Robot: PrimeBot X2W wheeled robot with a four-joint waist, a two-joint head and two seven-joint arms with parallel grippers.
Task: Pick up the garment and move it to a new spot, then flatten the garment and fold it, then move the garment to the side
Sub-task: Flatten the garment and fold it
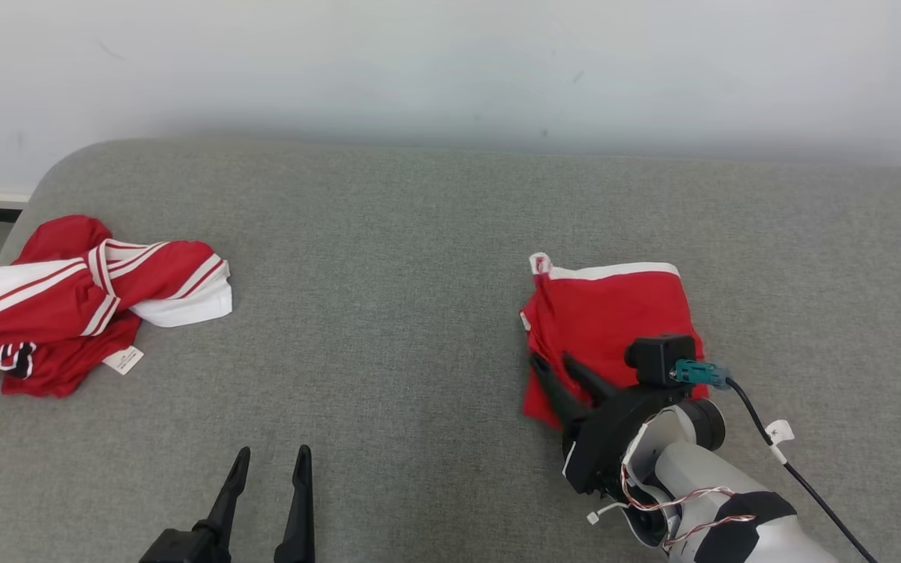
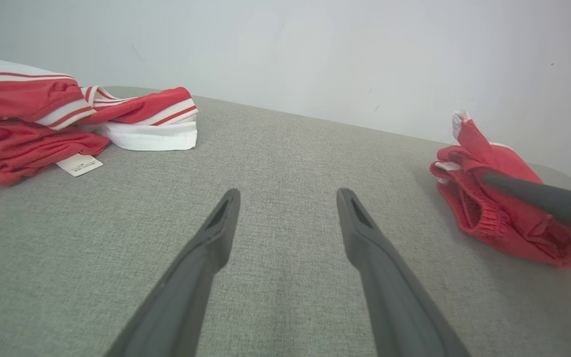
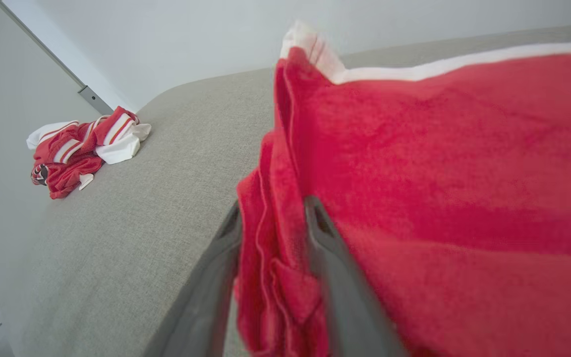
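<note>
Straddling the near left edge of the folded red garment with a white trim band (image 1: 615, 313), the right gripper (image 1: 551, 361) had one dark finger on each side of the stacked cloth layers; whether the fingers pinched the cloth could not be told. That garment was raised and tilted at that gripper, over the right part of the grey fabric-covered counter (image 1: 419, 258). The left gripper (image 1: 274, 453) stood with its fingers spread wide apart and nothing between them, over bare counter at the front. A crumpled red-and-white striped jersey (image 1: 67, 305) with a white tag lay at the counter's far left, well apart from the folded garment.
</note>
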